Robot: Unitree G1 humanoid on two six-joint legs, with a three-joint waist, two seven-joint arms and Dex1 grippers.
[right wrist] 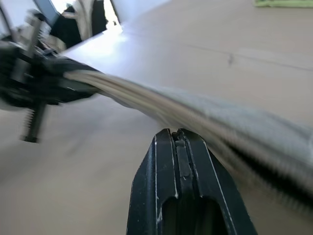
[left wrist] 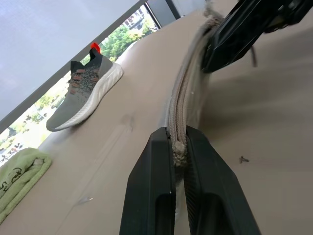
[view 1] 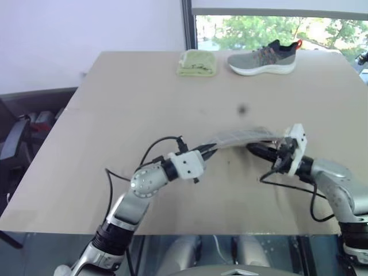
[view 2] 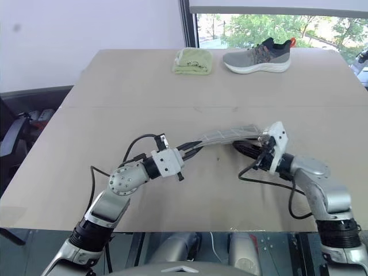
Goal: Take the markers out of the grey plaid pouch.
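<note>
The grey plaid pouch (view 1: 238,138) hangs stretched above the table (view 1: 132,109) between my two grippers, sagging a little. My left gripper (left wrist: 177,134) is shut on the pouch's near zip end (left wrist: 179,152). My right gripper (right wrist: 175,134) is shut partway along the zip line, with a small dark piece pinched between its fingers; its fingers (left wrist: 230,34) also show in the left wrist view. In the right wrist view the pouch (right wrist: 195,110) runs across just past the fingertips. The markers are hidden.
A grey sneaker (view 1: 264,57) and a folded yellow-green cloth (view 1: 197,63) lie at the table's far edge by the window. A dark chair (view 1: 17,138) stands off the table's left side. Cables loop from both wrists.
</note>
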